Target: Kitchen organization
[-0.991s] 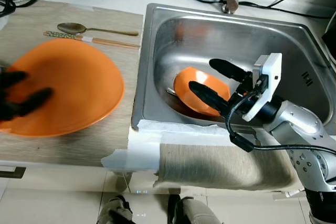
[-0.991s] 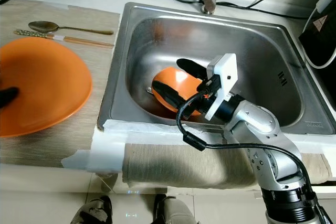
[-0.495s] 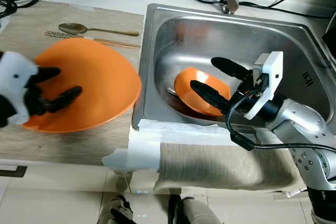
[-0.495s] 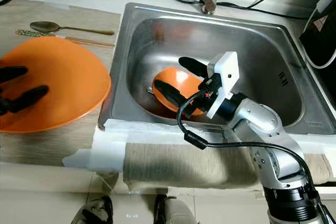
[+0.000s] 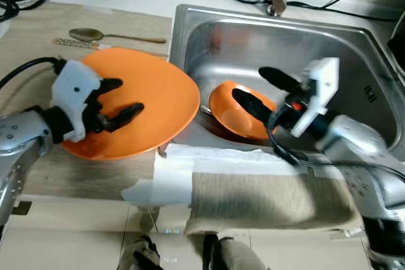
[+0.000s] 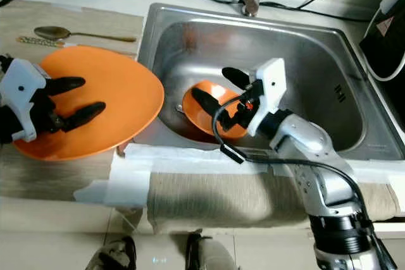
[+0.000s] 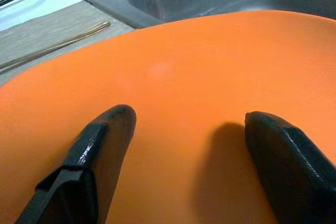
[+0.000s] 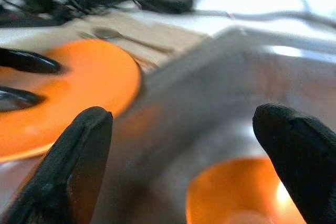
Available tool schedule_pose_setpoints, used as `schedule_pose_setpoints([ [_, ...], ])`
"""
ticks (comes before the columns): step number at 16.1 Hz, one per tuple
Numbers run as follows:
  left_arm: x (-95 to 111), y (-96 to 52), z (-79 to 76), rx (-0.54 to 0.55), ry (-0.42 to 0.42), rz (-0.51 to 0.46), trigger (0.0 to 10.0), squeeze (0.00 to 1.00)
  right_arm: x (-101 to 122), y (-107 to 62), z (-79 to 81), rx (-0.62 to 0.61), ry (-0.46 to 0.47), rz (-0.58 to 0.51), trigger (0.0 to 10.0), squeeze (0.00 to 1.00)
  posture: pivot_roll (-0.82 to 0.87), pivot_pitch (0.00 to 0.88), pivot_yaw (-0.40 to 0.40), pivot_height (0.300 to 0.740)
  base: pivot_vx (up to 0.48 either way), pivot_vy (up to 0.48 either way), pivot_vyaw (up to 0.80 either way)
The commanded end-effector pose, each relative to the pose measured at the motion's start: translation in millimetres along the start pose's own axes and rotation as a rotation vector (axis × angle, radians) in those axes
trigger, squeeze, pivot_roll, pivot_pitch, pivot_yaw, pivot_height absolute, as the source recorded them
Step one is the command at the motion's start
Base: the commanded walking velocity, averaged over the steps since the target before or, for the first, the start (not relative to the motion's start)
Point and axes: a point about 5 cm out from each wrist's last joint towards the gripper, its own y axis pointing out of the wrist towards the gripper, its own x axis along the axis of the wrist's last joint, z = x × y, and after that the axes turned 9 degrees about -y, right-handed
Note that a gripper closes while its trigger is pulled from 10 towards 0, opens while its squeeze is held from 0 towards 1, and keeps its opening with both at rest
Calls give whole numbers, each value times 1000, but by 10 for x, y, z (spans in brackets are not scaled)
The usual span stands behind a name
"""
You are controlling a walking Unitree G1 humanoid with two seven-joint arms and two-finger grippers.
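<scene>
Kitchen counter (image 5: 38,36) beside a steel sink (image 5: 373,55). Left gripper (image 5: 120,102), fingers spread, lies over the orange plate (image 5: 161,93), whose rim overhangs the sink edge; it is not gripping the plate. Right gripper (image 5: 253,90), fingers apart, hovers above the orange bowl (image 5: 231,115), which sits tilted in the basin, opening towards the robot. Likely step: moving the plate sinkward; the next move calls for clearing the rim. Spoon (image 5: 95,34) lies lengthwise along the counter.
</scene>
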Motion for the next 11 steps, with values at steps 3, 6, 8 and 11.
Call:
schedule_pose_setpoints([
  [3,-54,34,-22,-6,-6,24,10000,0,-220,164,24,-9,217,64,10000,1000,-111,199,-109,740,0,0,0],
  [6,-58,39,-57,-13,1,21,10000,0,-158,354,46,71,446,3,10000,1000,-96,188,-127,740,0,0,0],
  [8,-58,24,-94,-22,3,18,10000,0,-94,406,69,121,556,-35,10000,1000,-93,185,-133,740,0,0,0],
  [11,-58,40,-153,-48,-2,5,10000,0,-208,502,177,168,627,68,10000,910,-95,181,-136,740,0,0,0],
])
